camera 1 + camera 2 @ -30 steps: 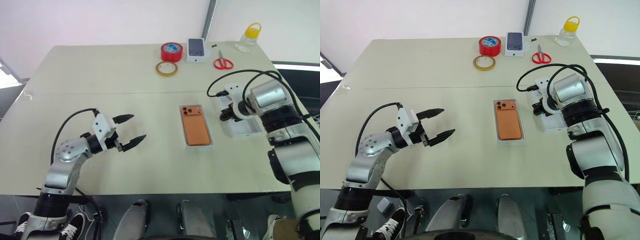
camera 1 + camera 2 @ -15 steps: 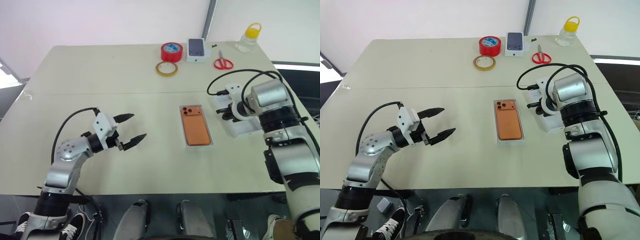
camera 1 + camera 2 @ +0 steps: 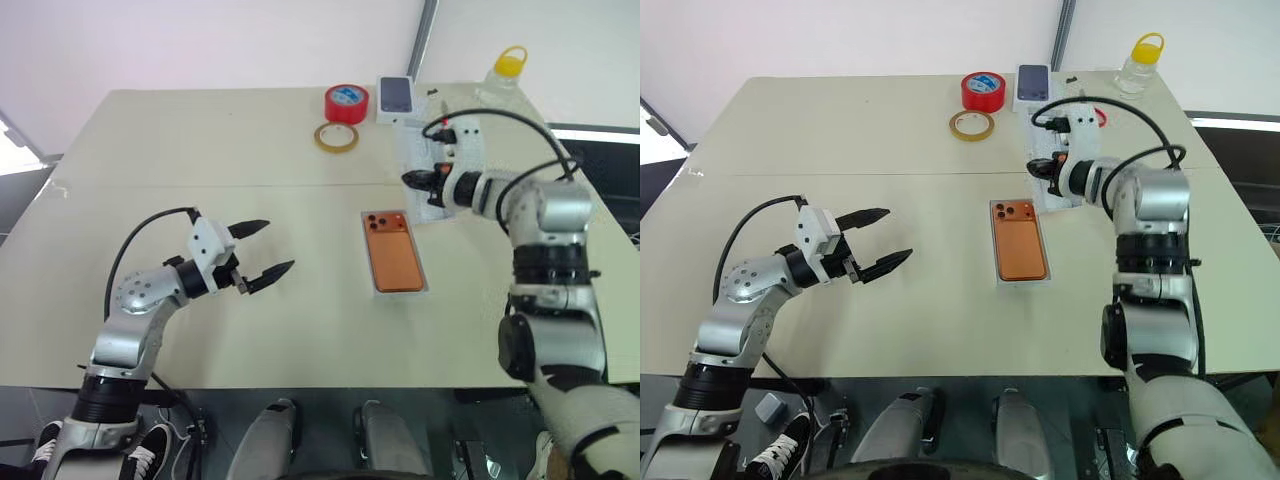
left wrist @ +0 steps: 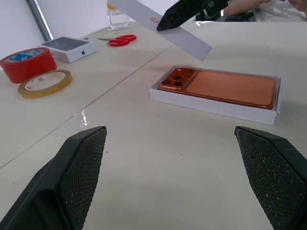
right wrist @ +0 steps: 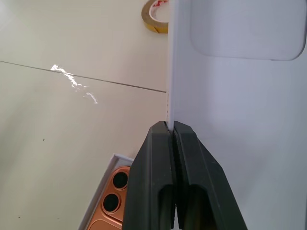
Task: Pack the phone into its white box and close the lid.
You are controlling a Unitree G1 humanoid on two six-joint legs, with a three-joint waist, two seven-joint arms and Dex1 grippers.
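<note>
right tool (image 5: 171, 139) pinching lid (image 5: 240, 96) edge; left tool (image 3: 262, 250) spread; phone (image 3: 391, 258) in white box (image 4: 211, 104)

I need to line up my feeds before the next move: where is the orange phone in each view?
Left eye: phone lies right of centre on the table, in the white box.
Right eye: same spot, just right of centre.
Left wrist: lying flat in the box.
Right wrist: its lens corner, next to the held white lid.
Shared landmark: yellow tape ring.
</note>
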